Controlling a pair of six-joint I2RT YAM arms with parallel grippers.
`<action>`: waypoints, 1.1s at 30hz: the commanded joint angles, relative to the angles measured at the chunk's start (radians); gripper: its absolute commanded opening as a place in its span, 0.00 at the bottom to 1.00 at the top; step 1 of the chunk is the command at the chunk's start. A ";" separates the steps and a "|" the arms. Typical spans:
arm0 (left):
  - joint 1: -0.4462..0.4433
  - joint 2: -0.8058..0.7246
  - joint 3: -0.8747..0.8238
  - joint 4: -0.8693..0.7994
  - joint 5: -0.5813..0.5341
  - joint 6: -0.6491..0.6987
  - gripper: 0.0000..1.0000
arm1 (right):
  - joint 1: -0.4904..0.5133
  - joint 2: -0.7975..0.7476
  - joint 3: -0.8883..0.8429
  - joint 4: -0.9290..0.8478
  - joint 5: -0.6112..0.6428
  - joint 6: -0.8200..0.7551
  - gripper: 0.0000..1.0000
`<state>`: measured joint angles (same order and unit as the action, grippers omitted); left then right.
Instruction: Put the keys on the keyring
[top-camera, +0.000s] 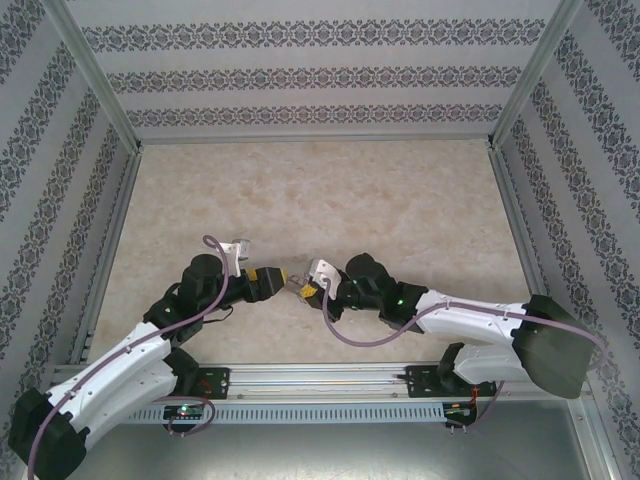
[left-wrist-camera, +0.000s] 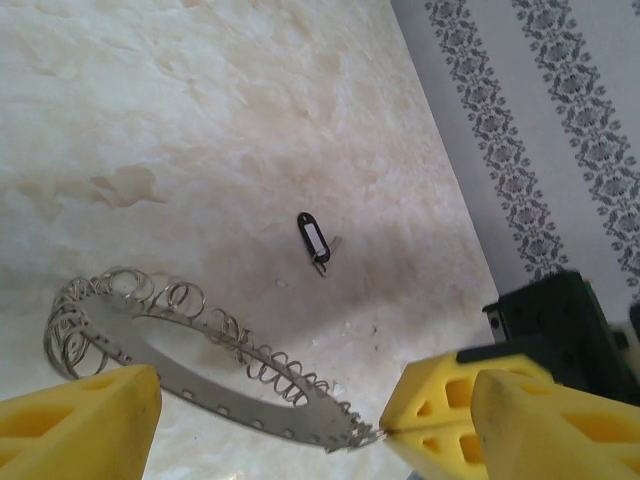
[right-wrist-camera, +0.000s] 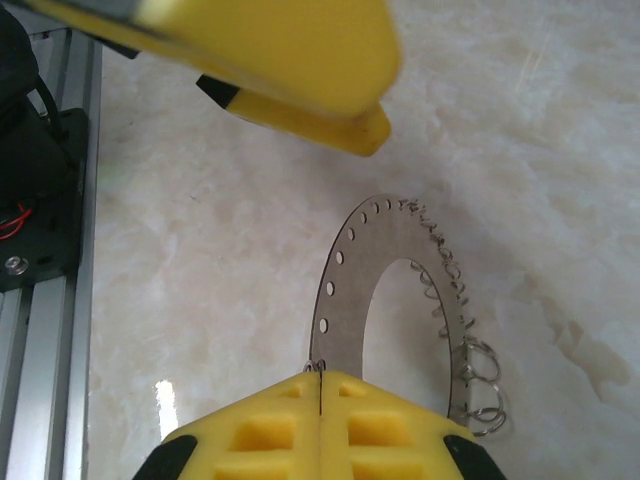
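The left gripper (left-wrist-camera: 305, 415) stands at the left of the meeting point near the table's near edge. Its yellow fingers (left-wrist-camera: 75, 420) are spread wide, one on each side of the keyring (left-wrist-camera: 215, 385) and touching nothing. The keyring is a flat grey band with wire loops along its outer rim, and it reaches from between those fingers across to the right. On the pale marbled table (left-wrist-camera: 200, 120) past the ring, well apart from it, lies the key (left-wrist-camera: 314, 238), dark oval head and short silver blade, flat and untouched. At the right, the right gripper (right-wrist-camera: 318, 400) has its pads pressed together, pinching the plain, hole-punched edge of the keyring. Whether the ring's free end rests on the table cannot be told.
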<state>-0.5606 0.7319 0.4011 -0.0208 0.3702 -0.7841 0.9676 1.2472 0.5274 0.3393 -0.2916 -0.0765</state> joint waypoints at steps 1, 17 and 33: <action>0.010 0.013 0.032 -0.084 -0.054 -0.074 0.79 | 0.024 0.026 -0.035 0.201 0.052 -0.045 0.00; 0.010 0.067 0.036 -0.170 -0.080 -0.149 0.75 | 0.058 0.109 -0.050 0.297 0.106 -0.068 0.00; 0.005 0.162 -0.021 0.018 -0.028 -0.239 0.63 | 0.072 0.122 -0.048 0.293 0.124 -0.094 0.00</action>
<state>-0.5606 0.8814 0.3996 -0.0769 0.3191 -0.9829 1.0241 1.3537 0.4770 0.5816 -0.1852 -0.1478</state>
